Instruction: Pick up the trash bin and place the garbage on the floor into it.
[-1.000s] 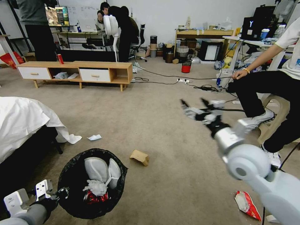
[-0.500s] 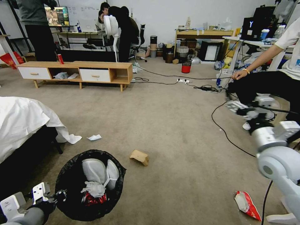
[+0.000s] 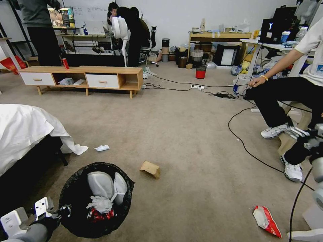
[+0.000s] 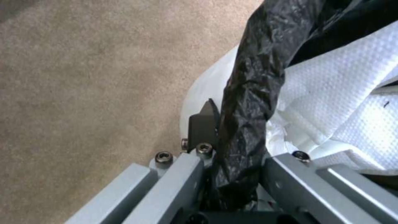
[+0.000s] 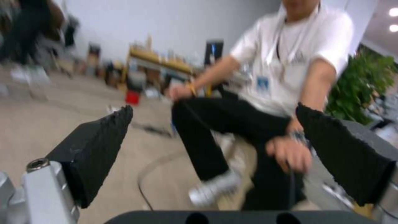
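Head view, lower left: the trash bin (image 3: pixel 96 199), lined with a crinkly black bag, hangs over the floor (image 3: pixel 188 134) with white tissues (image 3: pixel 100 202) and a red wrapper (image 3: pixel 98 215) inside. At its 9 o'clock edge the left gripper (image 3: pixel 64 211) is clamped on the rim; the left wrist view shows one finger (image 4: pixel 203 127) outside the pale wall and the bag-covered rim pinched between the fingers. Just beyond the bin's 2 o'clock side lies a tan folded cardboard piece (image 3: pixel 150 168), apart from the rim; at 12 o'clock, farther off, a white paper scrap (image 3: pixel 101 147) lies near the hanging corner of a white bedsheet (image 3: pixel 27 131), which bounds the bin's left side. A wide bare stretch of carpet opens from the bin toward 3 o'clock, ending at a red-white snack bag (image 3: pixel 266 221) near the lower right edge. A black cable (image 3: pixel 242 144) curves across the carpet at right. The right gripper (image 3: pixel 297 131) is at the far right edge, beside a seated person's shoe; the right wrist view shows its dark pads (image 5: pixel 99 149) spread wide apart, holding nothing. A low wooden cabinet (image 3: pixel 80 78) closes the far side.
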{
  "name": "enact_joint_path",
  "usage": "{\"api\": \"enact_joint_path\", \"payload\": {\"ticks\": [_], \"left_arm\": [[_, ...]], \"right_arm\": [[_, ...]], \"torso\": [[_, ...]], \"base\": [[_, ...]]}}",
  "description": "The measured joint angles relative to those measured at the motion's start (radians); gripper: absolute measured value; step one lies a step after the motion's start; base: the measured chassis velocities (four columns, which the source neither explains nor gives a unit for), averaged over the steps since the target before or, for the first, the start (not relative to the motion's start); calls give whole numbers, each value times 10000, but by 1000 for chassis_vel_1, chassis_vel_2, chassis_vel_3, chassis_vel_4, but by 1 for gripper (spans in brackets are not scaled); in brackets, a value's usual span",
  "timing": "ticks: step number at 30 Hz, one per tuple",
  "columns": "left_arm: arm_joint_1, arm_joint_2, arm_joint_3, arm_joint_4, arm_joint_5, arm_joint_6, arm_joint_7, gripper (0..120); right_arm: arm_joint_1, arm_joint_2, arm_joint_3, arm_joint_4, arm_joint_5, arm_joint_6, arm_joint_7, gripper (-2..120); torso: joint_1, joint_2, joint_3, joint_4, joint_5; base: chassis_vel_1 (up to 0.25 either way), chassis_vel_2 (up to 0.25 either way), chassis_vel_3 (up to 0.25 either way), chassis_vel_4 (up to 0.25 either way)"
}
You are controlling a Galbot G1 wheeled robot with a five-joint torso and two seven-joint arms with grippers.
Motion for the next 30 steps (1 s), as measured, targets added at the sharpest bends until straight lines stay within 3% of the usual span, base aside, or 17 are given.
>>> {"api": "enact_joint_path", "payload": {"ticks": [16, 25, 29, 30], "left_arm": [[-8, 50, 50, 76, 35, 0, 30, 0], [48, 150, 19, 100, 7, -1, 72, 0], [50, 184, 19, 99, -10, -1, 73, 0], [50, 184, 19, 99, -10, -1, 73, 0]], "right_arm": [[-1370, 161, -197, -668, -258, -1361, -85, 100], [-1950, -142, 3, -69, 774, -3511, -624, 100], [-1792, -378, 6, -48, 1795, -5435, -944, 100], [-1792, -378, 6, -48, 1795, -5435, -944, 100]], "torso": [[0, 0, 0, 2, 1], [0, 0, 0, 1, -2], [0, 0, 0, 3, -1], [0, 0, 0, 3, -1]], "base": [[0, 0, 0, 0], [0, 0, 0, 0], [0, 0, 0, 0], [0, 0, 0, 0]]}}
